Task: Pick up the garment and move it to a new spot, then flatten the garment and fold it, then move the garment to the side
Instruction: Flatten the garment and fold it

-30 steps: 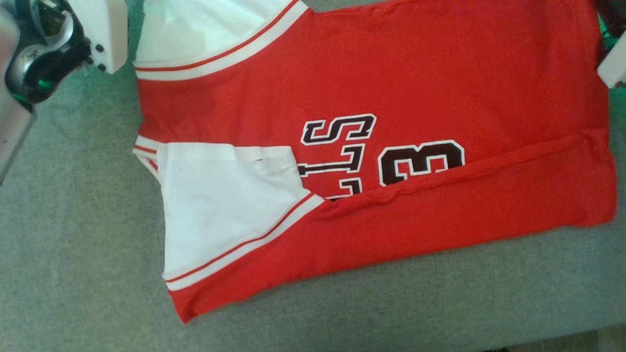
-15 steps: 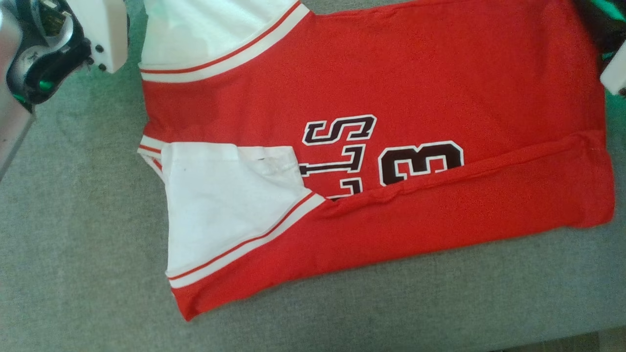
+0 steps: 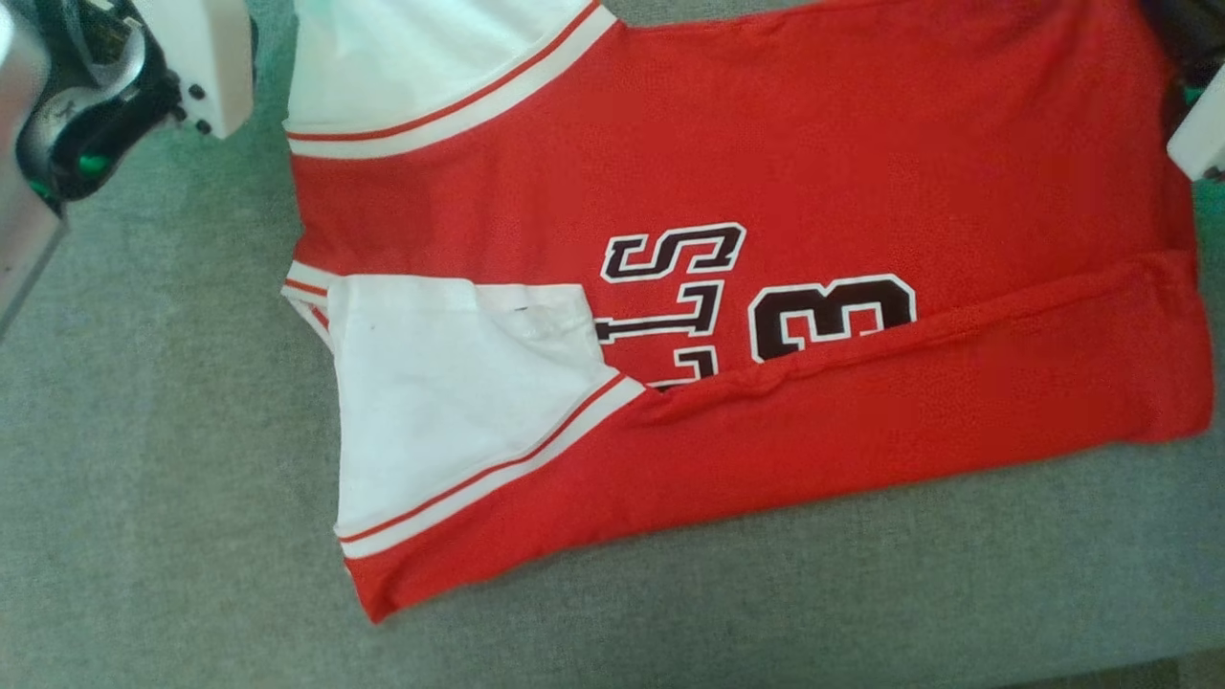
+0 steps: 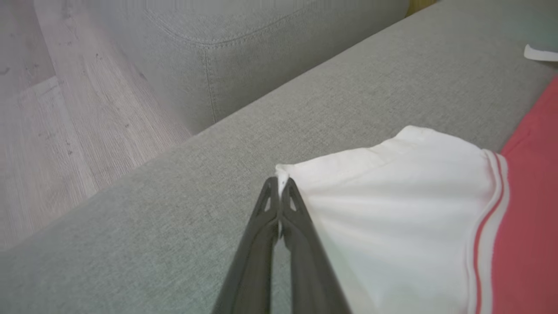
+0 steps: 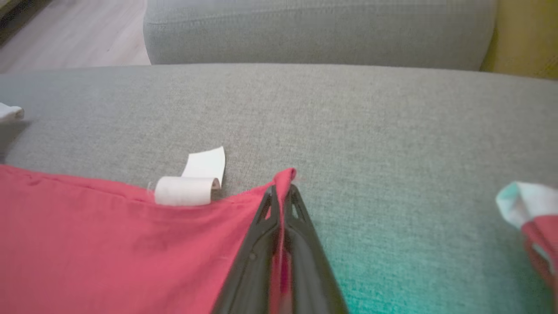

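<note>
Looking at the garment (image 3: 766, 172), which lies on the sofa (image 3: 144, 478) with its long axis left to right, you see the left gripper (image 4: 279, 183) pinching its far sleeve corner (image 4: 290, 172) and the right gripper (image 5: 282, 188) its far hem corner (image 5: 287, 174), so the fold probably comes toward its near edge.

- Garment (image 3: 813, 144): one, a red jersey.
- White sleeves: two, one (image 3: 431, 421) folded over the front and one (image 3: 402, 57) at the upper edge of the head view.
- Printed characters: four in view. One is an S (image 3: 675, 251), one is a 3 (image 3: 833, 311), and two more are partly covered by a fold.
- Label (image 5: 192, 185): one, white and curled, at the hem.
- Grippers: two, the left gripper (image 4: 279, 183) and the right gripper (image 5: 282, 187), each with two dark jaws pressed together on cloth.
- Sofa (image 3: 144, 526): one, grey.
- Floor (image 4: 52, 131): one, pale wood.
</note>
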Controlling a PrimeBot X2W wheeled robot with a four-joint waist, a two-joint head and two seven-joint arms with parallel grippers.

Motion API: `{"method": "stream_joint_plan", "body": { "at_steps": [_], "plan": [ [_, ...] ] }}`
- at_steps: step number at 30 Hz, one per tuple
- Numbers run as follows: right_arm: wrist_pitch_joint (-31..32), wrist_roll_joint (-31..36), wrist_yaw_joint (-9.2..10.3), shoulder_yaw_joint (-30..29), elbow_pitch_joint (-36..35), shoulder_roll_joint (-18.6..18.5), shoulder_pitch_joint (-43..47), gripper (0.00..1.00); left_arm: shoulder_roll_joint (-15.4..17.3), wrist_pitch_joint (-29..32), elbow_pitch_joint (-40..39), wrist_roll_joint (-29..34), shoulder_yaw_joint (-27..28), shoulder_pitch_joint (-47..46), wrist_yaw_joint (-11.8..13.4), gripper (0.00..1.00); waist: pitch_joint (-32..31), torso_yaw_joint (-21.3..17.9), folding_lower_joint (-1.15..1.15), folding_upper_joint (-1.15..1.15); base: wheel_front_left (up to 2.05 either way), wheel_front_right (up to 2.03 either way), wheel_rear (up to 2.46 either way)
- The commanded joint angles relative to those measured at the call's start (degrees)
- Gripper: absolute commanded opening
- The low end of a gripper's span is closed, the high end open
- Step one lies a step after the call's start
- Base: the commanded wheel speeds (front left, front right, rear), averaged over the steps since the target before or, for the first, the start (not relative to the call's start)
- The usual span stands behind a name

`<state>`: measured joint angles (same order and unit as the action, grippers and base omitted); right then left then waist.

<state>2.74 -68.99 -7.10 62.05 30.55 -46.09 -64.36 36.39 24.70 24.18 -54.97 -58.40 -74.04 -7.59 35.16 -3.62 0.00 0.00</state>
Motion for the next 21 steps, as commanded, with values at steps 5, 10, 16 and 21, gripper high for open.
{"method": "stream_joint_plan", "body": {
  "at_steps": [5, 10, 16, 21],
  "plan": [
    [-4.4, 0.06, -0.39, -0.01, -0.39, -3.22, -1.4, 0.0, 3.07, -5.93, -0.2, 1.25, 2.09, -5.2, 0.1, 0.0, -1.15, 0.0, 0.0, 0.0, 0.0, 0.0, 0.0],
    [-8.51, -1.08, -0.39, -0.2, -1.28, -4.81, -2.16, 0.0, 3.02, -11.31, -0.09, 0.93, 2.13, -6.19, 0.1, 0.0, -2.3, 0.19, 0.0, 0.0, 0.0, 0.0, 0.0],
    [-11.07, -3.64, -0.39, 0.37, -3.07, -8.01, -0.04, 0.0, 4.45, -14.65, -2.37, -1.64, 0.85, -4.9, 0.1, 0.0, -3.85, 1.16, 0.0, 0.0, 0.0, 0.0, 0.0],
    [-12.61, -5.33, -0.39, 1.29, -3.71, -9.78, 3.0, 0.0, 6.63, -15.77, -5.47, -4.32, -1.12, -1.95, 0.1, 0.0, -5.78, 1.77, 0.0, 0.0, 0.0, 0.0, 0.0]
  ]
}}
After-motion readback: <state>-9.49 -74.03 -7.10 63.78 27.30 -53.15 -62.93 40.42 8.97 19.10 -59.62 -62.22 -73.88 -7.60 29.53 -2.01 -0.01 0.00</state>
